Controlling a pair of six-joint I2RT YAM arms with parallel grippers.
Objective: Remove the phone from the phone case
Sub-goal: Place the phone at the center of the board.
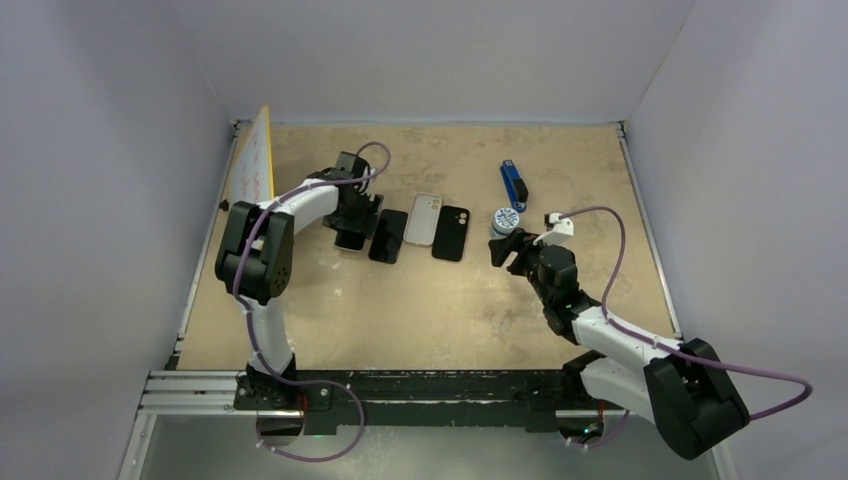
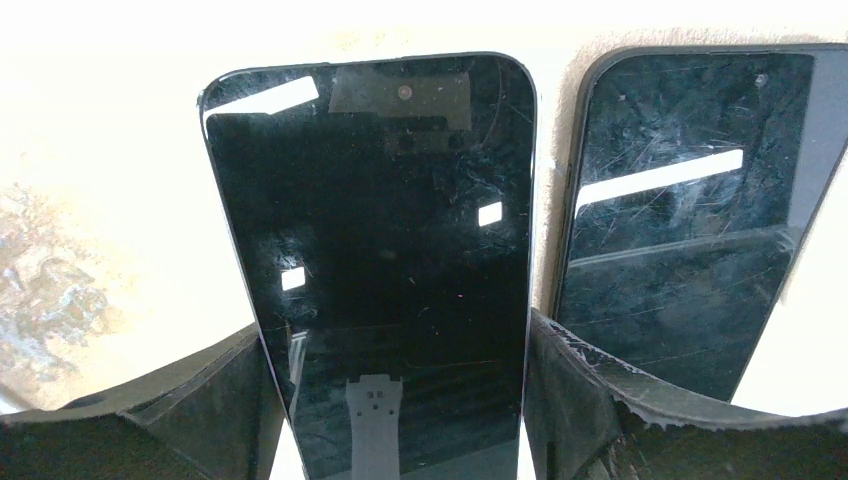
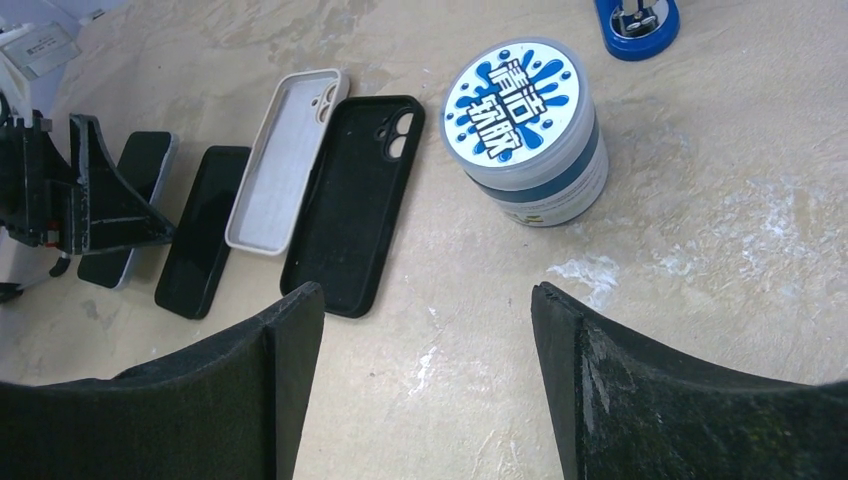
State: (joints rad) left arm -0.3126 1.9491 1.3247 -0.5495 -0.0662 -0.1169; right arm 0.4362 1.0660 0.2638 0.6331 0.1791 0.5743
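Phone: a black glass-fronted phone lies flat on the sandy tan table. Its screen is up and dark, and the glass shows fine scratches and bright reflections. In the right wrist view a pale rim runs round it.
Where: in the top view it lies two places left of the white rubbery phone case, with its long sides roughly parallel to that case.
Left gripper: the left gripper straddles the middle of the phone with its jaws wide. Its black fingers sit right at both long edges, but whether they press on the phone cannot be told.
Right gripper: the right gripper hangs well to the right of the white phone case, jaws well apart, with only table between them.
Cases: the white phone case lies hollow side up and empty. A black phone case lies against its right side, also hollow side up and empty.
Neighbour: a second black phone lies screen up between the first phone and the white phone case, with a narrow strip of table between the two phones.
Further off: right of the white phone case, past the black one, stands a round tub with a blue-and-white printed lid. A blue oblong tool lies farther back on that same side. A yellow-edged white board stands on edge far to the left of the white phone case.
Unclear: whether the pale rim is a case or the phone's own frame cannot be told. The left wrist frame cuts off one end of the phone. In the top view the gripper hides the phone's far end.
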